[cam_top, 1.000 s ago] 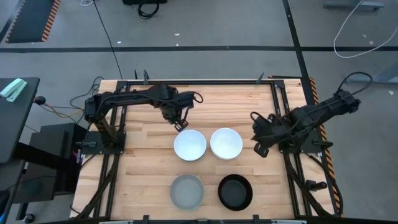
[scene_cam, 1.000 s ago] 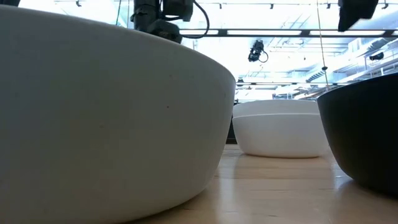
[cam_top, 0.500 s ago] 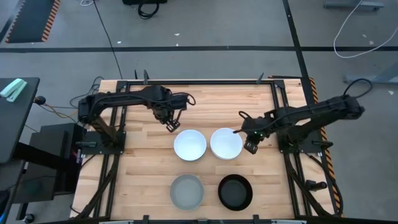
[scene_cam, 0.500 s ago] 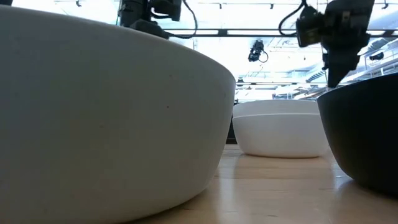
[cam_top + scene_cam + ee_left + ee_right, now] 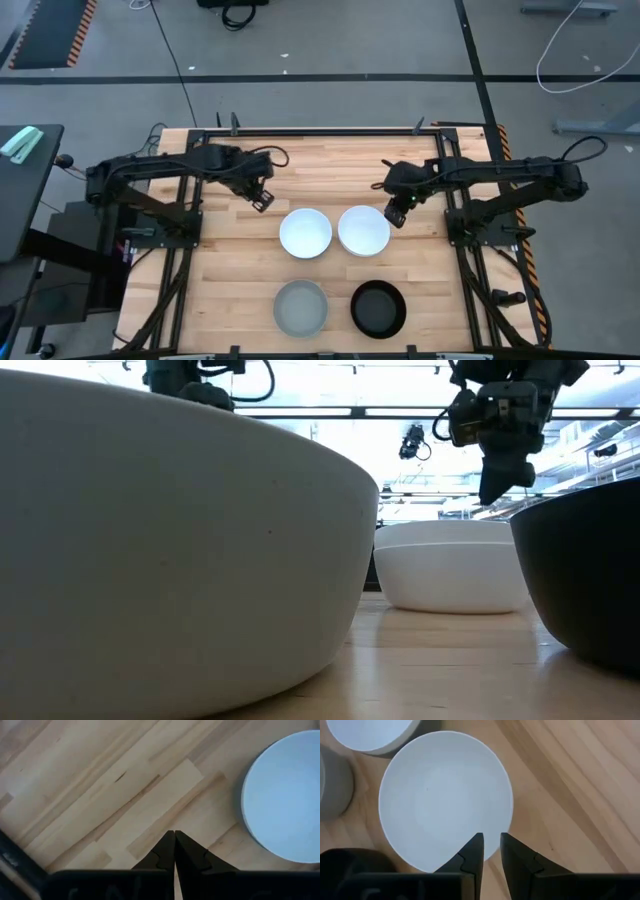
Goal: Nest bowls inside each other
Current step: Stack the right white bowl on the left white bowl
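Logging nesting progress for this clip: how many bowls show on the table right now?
4 places: two white bowls side by side mid-table, a light grey bowl and a black bowl at the front. Any of them may hide bowls already nested inside.

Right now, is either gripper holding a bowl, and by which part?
Nothing is held. The left gripper is shut on nothing over bare wood. The right gripper hangs slightly open above the rim of the right white bowl.

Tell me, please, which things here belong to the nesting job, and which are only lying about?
For the job:
- left white bowl
- right white bowl
- grey bowl
- black bowl

Only lying about:
- pale green object on the dark side stand, off the table
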`<state>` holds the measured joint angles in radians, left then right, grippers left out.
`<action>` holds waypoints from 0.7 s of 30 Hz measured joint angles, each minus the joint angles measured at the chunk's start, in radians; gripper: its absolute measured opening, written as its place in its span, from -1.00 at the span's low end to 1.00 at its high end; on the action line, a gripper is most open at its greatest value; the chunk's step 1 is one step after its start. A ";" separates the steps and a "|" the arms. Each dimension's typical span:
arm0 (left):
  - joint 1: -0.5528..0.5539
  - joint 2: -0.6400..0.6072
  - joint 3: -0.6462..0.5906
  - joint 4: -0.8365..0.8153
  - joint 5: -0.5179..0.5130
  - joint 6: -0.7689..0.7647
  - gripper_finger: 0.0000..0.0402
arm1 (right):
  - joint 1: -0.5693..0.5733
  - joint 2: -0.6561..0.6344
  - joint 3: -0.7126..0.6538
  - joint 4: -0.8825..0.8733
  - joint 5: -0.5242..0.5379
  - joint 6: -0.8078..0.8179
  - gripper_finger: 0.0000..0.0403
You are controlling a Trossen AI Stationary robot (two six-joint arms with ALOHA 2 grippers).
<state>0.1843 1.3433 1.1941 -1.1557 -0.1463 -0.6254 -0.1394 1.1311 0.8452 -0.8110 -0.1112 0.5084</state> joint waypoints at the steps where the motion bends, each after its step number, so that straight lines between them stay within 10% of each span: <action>1: -0.004 -0.016 -0.024 0.021 0.000 -0.001 -0.90 | -0.010 0.000 0.000 0.000 -0.011 -0.005 -0.63; 21: -0.042 -0.148 -0.254 0.215 0.020 -0.065 -0.89 | -0.035 0.206 0.000 0.043 -0.081 -0.041 -0.63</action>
<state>0.1421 1.1950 0.9405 -0.9404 -0.1267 -0.6908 -0.1745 1.3371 0.8452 -0.7679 -0.1924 0.4672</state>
